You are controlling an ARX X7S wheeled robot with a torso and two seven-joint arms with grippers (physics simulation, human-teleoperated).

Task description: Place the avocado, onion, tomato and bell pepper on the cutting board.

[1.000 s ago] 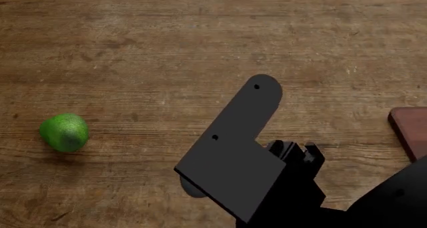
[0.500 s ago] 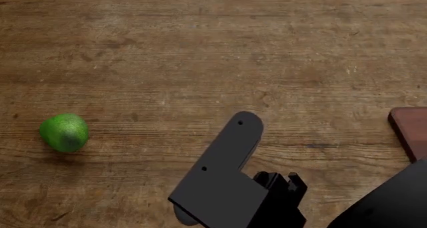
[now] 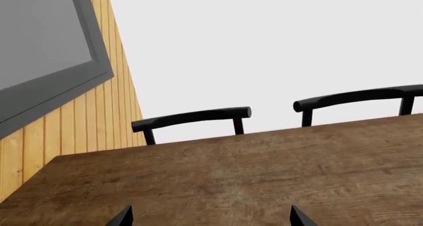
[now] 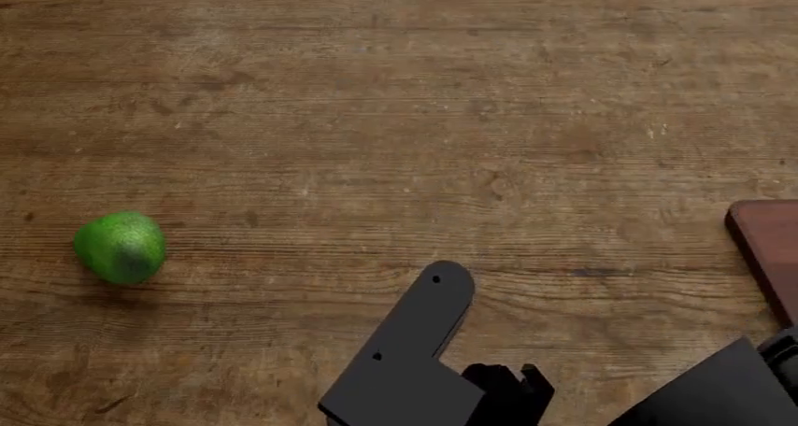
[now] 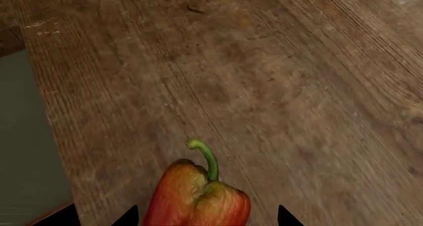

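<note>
One avocado (image 4: 120,248) lies alone at the left of the wooden table (image 4: 374,90), well apart from everything else. The left gripper (image 3: 208,218) shows two fingertips set apart, nothing between them; beyond the table's far edge stand two chair backs (image 3: 191,118). One bell pepper (image 5: 197,198) sits between the right gripper's (image 5: 205,217) spread fingertips; whether they touch it, I cannot tell. One corner of the cutting board (image 4: 767,248) shows at the right edge.

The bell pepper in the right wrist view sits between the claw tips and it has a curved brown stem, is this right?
Not quite: the right wrist view shows the bell pepper with a curved green stem, not brown. It does sit between the right claw tips, on the wooden table.
</note>
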